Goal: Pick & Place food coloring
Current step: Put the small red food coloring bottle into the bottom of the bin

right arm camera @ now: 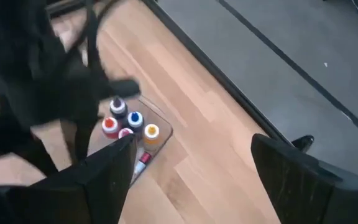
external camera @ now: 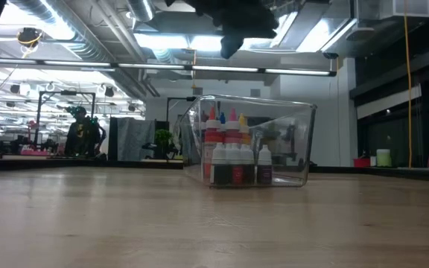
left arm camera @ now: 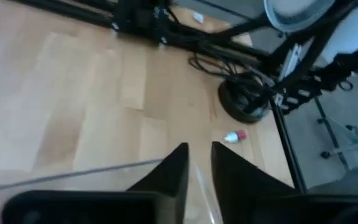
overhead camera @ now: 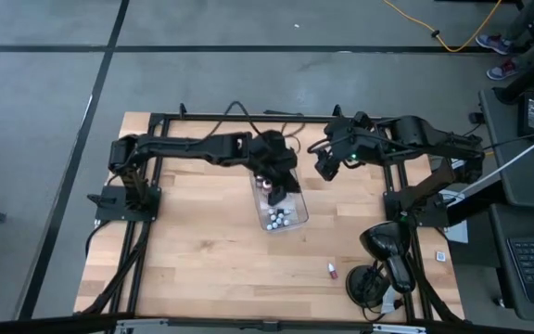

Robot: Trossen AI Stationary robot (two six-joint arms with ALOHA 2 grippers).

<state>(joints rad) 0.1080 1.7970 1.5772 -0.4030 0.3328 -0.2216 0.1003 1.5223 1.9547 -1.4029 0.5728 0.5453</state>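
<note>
A clear plastic tray (overhead camera: 297,210) stands mid-table with several small food coloring bottles (overhead camera: 277,219) upright in it, their light caps up (external camera: 233,160). One pink bottle (overhead camera: 332,270) lies on its side on the bare wood near the front right, also in the left wrist view (left arm camera: 235,136). My left gripper (overhead camera: 279,176) hangs over the tray's far end, its fingers (left arm camera: 180,163) a narrow gap apart with nothing between them. My right gripper (overhead camera: 326,167) hovers right of the tray, wide open and empty (right arm camera: 191,165).
A black device on a round base (overhead camera: 383,262) with cables stands at the near right corner. Black frame rails (overhead camera: 151,195) run along the table's left, right and far sides. The wood near the front left is bare.
</note>
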